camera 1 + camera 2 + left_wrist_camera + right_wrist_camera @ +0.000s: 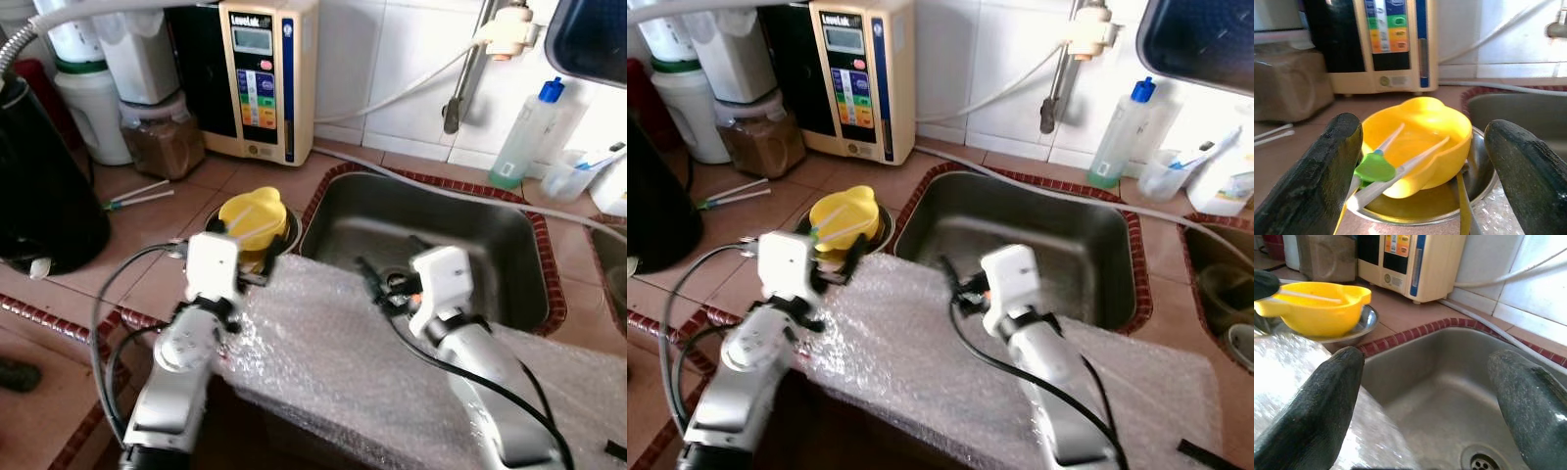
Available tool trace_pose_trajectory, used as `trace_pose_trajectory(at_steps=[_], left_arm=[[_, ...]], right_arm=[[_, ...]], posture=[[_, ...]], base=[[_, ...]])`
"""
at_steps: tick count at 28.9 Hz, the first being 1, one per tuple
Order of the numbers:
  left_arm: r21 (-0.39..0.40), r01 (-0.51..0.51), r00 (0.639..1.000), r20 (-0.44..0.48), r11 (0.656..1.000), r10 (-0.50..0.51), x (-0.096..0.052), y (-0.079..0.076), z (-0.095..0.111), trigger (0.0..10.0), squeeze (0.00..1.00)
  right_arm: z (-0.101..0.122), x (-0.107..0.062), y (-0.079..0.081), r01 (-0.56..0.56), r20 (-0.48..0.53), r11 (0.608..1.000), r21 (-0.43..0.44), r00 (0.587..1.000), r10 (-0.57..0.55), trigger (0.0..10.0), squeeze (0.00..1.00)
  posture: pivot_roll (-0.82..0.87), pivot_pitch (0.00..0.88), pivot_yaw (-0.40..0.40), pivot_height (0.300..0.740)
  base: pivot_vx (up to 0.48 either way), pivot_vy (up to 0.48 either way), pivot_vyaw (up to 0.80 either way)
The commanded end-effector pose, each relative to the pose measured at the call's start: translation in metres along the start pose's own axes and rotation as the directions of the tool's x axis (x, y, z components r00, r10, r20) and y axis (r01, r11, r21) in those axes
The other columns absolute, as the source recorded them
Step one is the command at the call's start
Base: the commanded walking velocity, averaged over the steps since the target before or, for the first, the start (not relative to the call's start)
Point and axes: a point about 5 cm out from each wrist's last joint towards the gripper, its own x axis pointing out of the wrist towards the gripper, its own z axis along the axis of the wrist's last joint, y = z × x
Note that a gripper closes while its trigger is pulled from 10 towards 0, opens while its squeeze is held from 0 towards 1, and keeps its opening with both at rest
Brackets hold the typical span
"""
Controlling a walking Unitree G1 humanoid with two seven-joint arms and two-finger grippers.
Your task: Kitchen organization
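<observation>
Yellow plastic bowl [1420, 142], nested in a shallow steel dish [1476, 183] just left of the stainless sink basin [431, 245], carries white chopsticks with a green tab [1376, 169]. Left gripper [1422, 171], fingers spread wide, faces the bowl; right gripper [1425, 401], equally spread, hangs over the sink. Judged best: straddle the bowl's rim squarely, clear of the chopsticks.

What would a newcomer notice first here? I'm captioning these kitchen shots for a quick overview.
The bright yellow bowl sits in a steel dish on the tiled counter left of the sink, with white chopsticks across it. The left gripper hovers open before it, and bubble wrap drapes the counter edge.
</observation>
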Motion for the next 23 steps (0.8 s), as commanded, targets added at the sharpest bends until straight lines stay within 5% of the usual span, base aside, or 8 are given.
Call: trace_pose_trajectory(at_steps=[1, 16, 23], left_arm=[[-0.007, 0.007, 1.0, 0.011, 1.0, -0.007, 0.002, -0.004, 0.002, 10.0, 0.0], [0.078, -0.151, 0.988, 0.018, 0.985, 0.15, 0.0, 0.015, 0.005, 10.0, 0.0], [0.032, -0.079, 0.996, -0.032, 0.996, 0.08, 0.001, 0.006, -0.004, 10.0, 0.0]], right_arm=[[-0.001, -0.002, -0.005, 0.022, -0.005, 1.0, -0.011, 1.0, -0.023, 10.0, 0.0], [0.007, -0.001, 0.001, -0.043, 0.04, 0.999, 0.004, 0.998, 0.043, 10.0, 0.0], [0.006, 0.002, -0.001, -0.039, 0.037, 0.999, -0.001, 0.999, 0.039, 10.0, 0.0]], posture=[[0.0, 0.0, 0.013, 0.74], [0.01, 0.0, 0.015, 0.74], [0.01, 0.0, 0.013, 0.74]], base=[[0.0, 0.0, 0.0], [0.0, 0.0, 0.0], [0.0, 0.0, 0.0]])
